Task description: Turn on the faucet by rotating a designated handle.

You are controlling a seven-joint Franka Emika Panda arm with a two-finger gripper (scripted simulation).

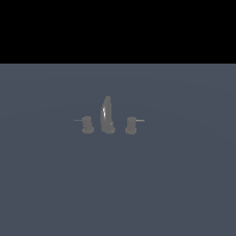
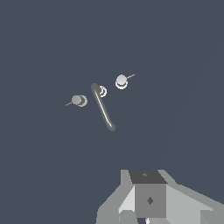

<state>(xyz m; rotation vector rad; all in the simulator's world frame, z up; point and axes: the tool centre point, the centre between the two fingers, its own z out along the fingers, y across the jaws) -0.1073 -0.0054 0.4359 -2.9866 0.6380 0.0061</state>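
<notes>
The faucet (image 1: 108, 115) is a small dull-grey three-piece set on a flat blue-grey floor, with a tall curved spout in the middle. The handle (image 1: 131, 125) is the stubby post on the exterior view's right, and its thin pale rod points right. The twin post (image 1: 87, 124) has its rod pointing left. The wrist view looks down on the set from high up: the spout (image 2: 103, 107), the handle (image 2: 121, 81), the twin post (image 2: 78, 100). My gripper (image 2: 148, 199) shows only as grey blocks at the frame's edge, far from the faucet. Its jaws are not readable. The arm is out of the exterior view.
The floor (image 1: 184, 184) is a plain blue-grey plane around the faucet. A black band fills the upper part of the exterior view.
</notes>
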